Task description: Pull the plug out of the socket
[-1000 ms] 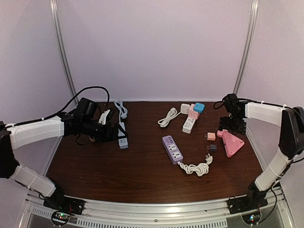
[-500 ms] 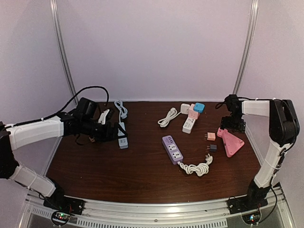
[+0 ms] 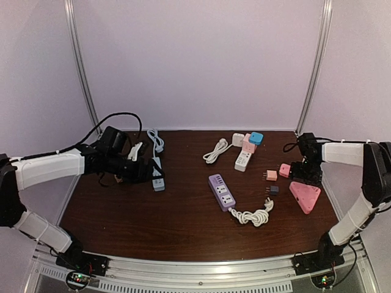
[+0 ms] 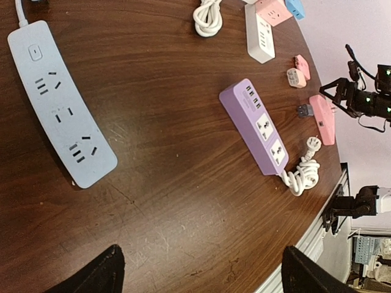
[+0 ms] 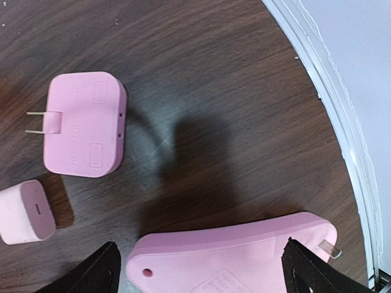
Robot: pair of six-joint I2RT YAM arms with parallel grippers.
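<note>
The pink square plastic plug (image 5: 82,124) is off the socket. It lies flat on the dark brown wooden table (image 3: 183,226), near the right edge. Its two thin metal pins point left, toward the middle of the table. Its body is smooth with round corners.

The pink triangle-shaped plastic socket (image 5: 244,250) lies flat just beside the plug, on the near side, and does not touch it. In the top view one corner of the socket points at the near edge of the table. It is smooth too, with a tiny hole by one corner.

The right gripper (image 5: 197,270) hangs over the plug and the socket. Its jaws are spread wide and grip nothing. The left gripper (image 4: 198,278) is well apart from them, on the left side of the table. Its jaws are also spread wide and empty, near the long pale blue power strip (image 4: 61,104).

A small pale pink cube charger (image 5: 24,212) sits just left of the plug. A purple power strip (image 3: 221,191) lies slanted in the middle of the table, with its white cord (image 3: 253,215) bunched in a loose coil.
</note>
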